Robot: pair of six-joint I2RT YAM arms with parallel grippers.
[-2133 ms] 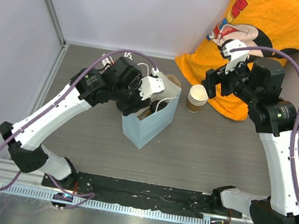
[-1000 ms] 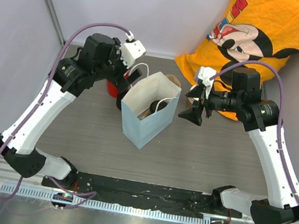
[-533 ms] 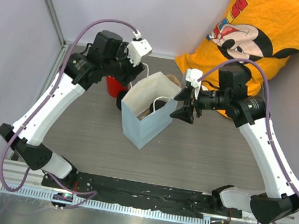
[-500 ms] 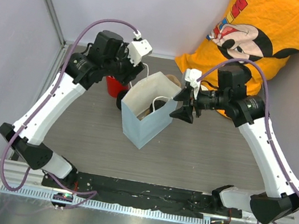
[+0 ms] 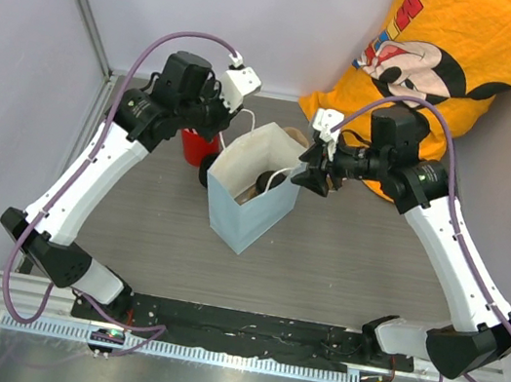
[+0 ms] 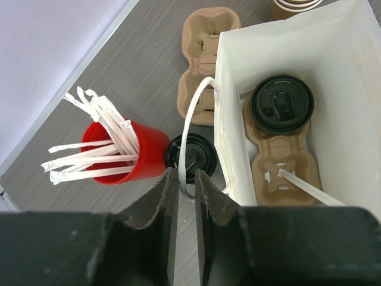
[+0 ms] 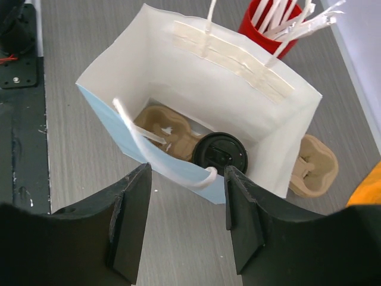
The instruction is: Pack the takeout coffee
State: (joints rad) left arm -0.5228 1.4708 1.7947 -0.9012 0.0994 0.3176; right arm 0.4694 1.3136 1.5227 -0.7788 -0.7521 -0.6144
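On a grey table [image 5: 362, 259], seen from above, a red cup [image 6: 140, 152] of white paper-wrapped sticks stands at the left. A second black lid [image 6: 193, 156] sits just beside it; whether a cup is under that lid cannot be told. Next to these stands an open pale blue paper bag [image 5: 250, 212], white inside. The coffee cup [image 6: 281, 104], black lid on, sits inside the bag in one socket of a brown cardboard tray [image 6: 280, 161], and a white stick [image 6: 306, 189] lies across the tray's other socket. A spare tray [image 6: 205, 65] lies on the table at the bag's far side, and an orange shirt [image 5: 478, 52] fills the far right corner. The cup looks packed already; what seems left is gathering the bag's two string handles, and perhaps lifting the bag

The left arm rises from its base at the near left and bends down over the bag's left rim. The left gripper [image 6: 186, 176] has its fingers almost pressed together with the left handle [image 6: 189, 128] running between them. A thin gap shows, so whether the string is pinched cannot be told. The right arm arches in from the near right, forearm pointing left toward the bag. The right gripper [image 7: 187, 170] hangs over the right rim with fingers partly open, and the right handle [image 7: 156, 156] lies in the gap below them, apparently untouched
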